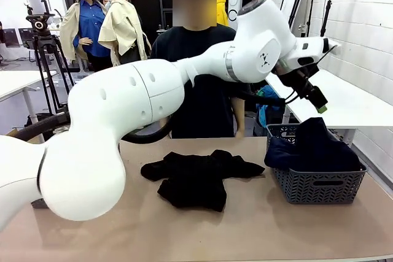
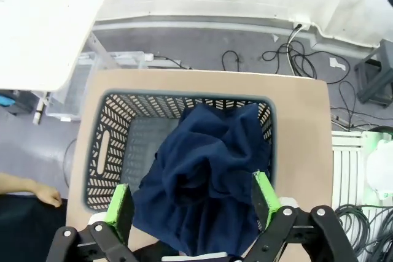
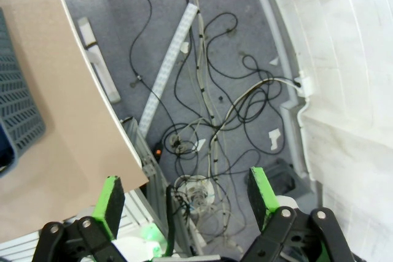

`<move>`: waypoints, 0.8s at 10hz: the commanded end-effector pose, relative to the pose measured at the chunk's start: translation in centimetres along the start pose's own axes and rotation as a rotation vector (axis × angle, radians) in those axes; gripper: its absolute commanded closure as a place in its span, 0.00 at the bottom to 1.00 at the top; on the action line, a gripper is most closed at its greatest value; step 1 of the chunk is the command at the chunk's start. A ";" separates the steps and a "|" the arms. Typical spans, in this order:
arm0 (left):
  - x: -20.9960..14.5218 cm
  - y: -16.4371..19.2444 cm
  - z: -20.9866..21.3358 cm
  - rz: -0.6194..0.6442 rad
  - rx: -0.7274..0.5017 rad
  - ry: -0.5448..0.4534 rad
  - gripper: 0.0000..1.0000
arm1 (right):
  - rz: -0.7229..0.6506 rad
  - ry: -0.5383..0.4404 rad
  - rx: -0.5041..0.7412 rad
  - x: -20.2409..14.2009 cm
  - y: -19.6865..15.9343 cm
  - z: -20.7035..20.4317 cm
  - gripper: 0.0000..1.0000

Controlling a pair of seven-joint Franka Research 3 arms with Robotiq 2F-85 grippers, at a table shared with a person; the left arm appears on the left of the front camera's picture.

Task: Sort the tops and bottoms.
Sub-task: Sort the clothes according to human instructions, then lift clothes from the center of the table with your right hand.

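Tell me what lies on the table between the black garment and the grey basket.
Nothing: in the front view a bare strip of tan table separates the black garment from the basket, which holds navy cloth.

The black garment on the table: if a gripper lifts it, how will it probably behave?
The black garment lies crumpled with folds and spread flaps, so it is probably floppy and would drape and hang. Being cloth, it likely will not roll or break, though a loose flap may drag over the table.

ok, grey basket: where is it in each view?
Front: grey basket at right on the table, navy garment heaped in it.
Left wrist: centre, basket rim, below the open left hand.
Right wrist: corner at left edge.
Shared landmark: the tan tabletop.
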State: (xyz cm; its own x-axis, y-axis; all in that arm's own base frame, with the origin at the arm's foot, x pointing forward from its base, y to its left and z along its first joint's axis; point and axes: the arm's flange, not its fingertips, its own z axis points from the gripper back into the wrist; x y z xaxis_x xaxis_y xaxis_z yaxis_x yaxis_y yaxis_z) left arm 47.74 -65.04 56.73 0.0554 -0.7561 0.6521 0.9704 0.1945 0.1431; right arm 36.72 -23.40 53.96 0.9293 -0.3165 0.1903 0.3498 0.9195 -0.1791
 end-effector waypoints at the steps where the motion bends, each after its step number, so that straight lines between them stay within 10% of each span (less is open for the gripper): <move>1: -2.2 -0.6 6.0 -0.056 0.020 0.040 0.00 | 0.002 0.000 -0.004 0.2 0.0 0.0 0.00; 8: -27.0 0.6 32.2 0.432 0.499 0.226 0.00 | 0.002 0.000 -0.004 0.2 0.0 0.0 0.00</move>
State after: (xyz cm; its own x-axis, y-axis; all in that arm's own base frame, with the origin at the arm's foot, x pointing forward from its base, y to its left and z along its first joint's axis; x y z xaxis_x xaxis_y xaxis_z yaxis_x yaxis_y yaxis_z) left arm 54.27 -39.76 77.72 0.4637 -0.6955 0.5489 0.6867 0.6736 0.2733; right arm 36.69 -23.45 53.98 0.9289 -0.3175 0.1906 0.3509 0.9192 -0.1787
